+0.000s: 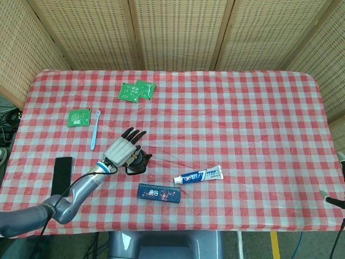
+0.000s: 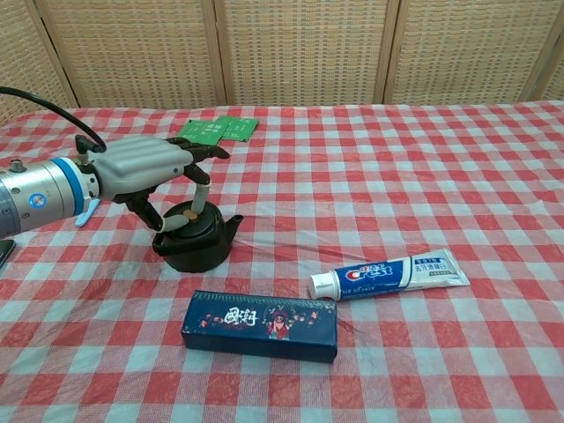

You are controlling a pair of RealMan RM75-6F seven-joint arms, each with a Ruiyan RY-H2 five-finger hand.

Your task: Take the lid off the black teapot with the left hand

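A woven cane screen backs a table [image 1: 242, 108] spread with red-and-white check cloth.

**Location.** The teapot [image 2: 196, 242] stands at roughly 8 o'clock from the table centre, spout toward 3 o'clock in the chest view. Its lid [image 2: 189, 220] is seated, with a small knob [image 2: 189, 214] on top. A blue box [image 2: 260, 325] lies just in front of the teapot at 5 o'clock; a toothpaste tube [image 2: 392, 274] lies well apart at 3 o'clock.

**Handling.** The teapot looks like cast iron or glazed ceramic: stiff and probably heavy enough to stay put as the lid lifts. The lid is likely light but smooth, and would chip or clatter if dropped. The knob is the only sensible grip point; it is small, so a thumb-and-finger pinch from directly above suits it, followed by a straight upward pull.

**Hand pose.** The left hand [image 2: 145, 165] reaches in from 9 o'clock, palm down, directly over the teapot. The thumb [image 2: 139, 211] hooks down on the near side, and one finger [image 2: 201, 189] drops toward the lid beside the knob. The remaining fingers extend forward, spread, holding nothing. Whether the two lower digits already clamp the knob cannot be told; contact looks close but not confirmed. The right hand shows only at the far right edge of the head view.
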